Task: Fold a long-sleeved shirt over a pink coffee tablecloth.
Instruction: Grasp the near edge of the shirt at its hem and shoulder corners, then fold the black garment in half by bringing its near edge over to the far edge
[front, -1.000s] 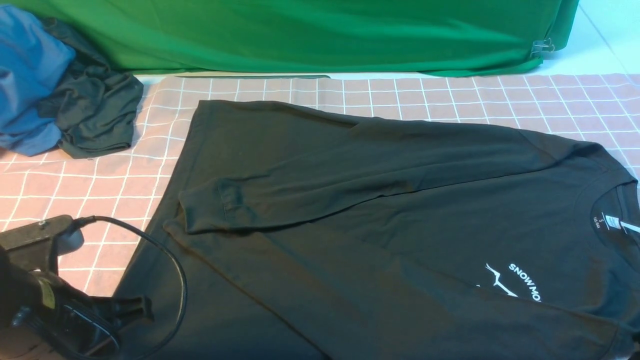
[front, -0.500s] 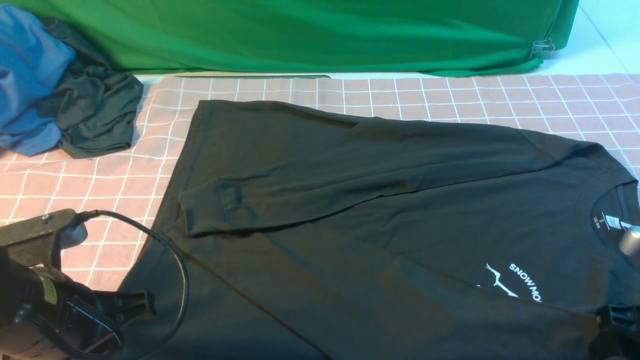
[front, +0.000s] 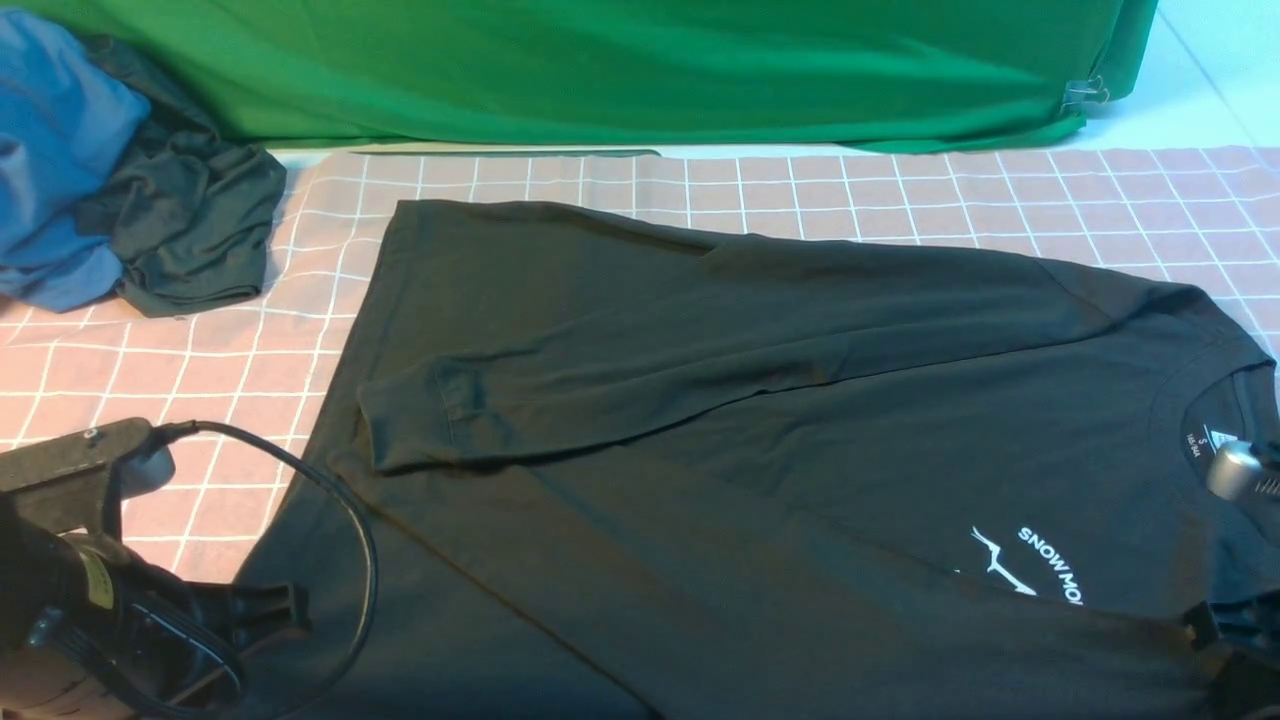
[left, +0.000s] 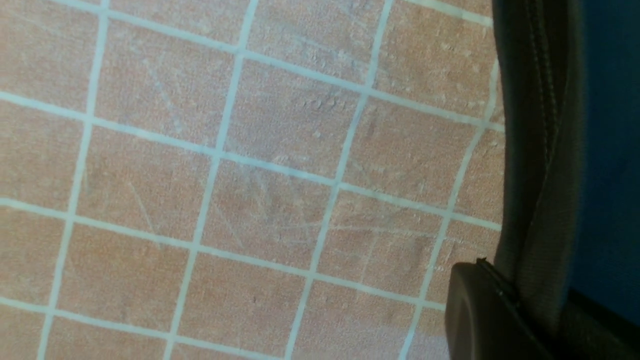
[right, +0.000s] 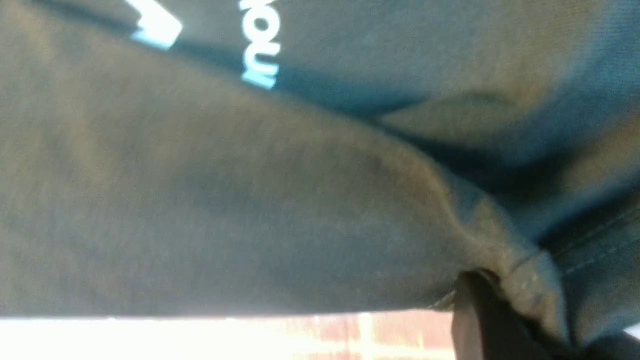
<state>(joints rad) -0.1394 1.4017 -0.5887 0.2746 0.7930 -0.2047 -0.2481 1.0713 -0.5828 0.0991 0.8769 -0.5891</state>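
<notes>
**Front view: black shirt flat on pink grid cloth, both grippers closed on its near edge**

Front view shows the pink coffee tablecloth (front: 900, 200) covering the whole work surface, its white grid running out to the left and right edges. A green backdrop cloth (front: 600, 70) hangs along the cloth's far edge, with a small metal clip (front: 1085, 93) at its right end.

The long-sleeved shirt (front: 750, 400) lies flat on the tablecloth and fills most of its middle and near right part. Its collar points to the right edge and its hem to the left. Both sleeves are folded in over the body and run toward the hem, the farther one ending in a cuff (front: 440, 410).

At the far left corner a crumpled blue garment (front: 50, 150) touches a smaller dark garment (front: 190, 230). Both lie apart from the shirt.

The left gripper (front: 280, 605) sits at the near left, at the shirt's hem corner, with a black cable (front: 350, 530) looping over it. In the left wrist view its jaws are closed, and the stitched hem runs straight into the finger (left: 480, 310).

The right gripper (front: 1215, 625) is at the near right edge. In the right wrist view it is closed on the shirt, with the fabric puckered where it meets the finger (right: 475, 325).

The white "SNOW MOUNTAIN" print (front: 1040, 565) is partly covered by the nearer sleeve. The neck label (front: 1205, 442) shows inside the collar.
</notes>
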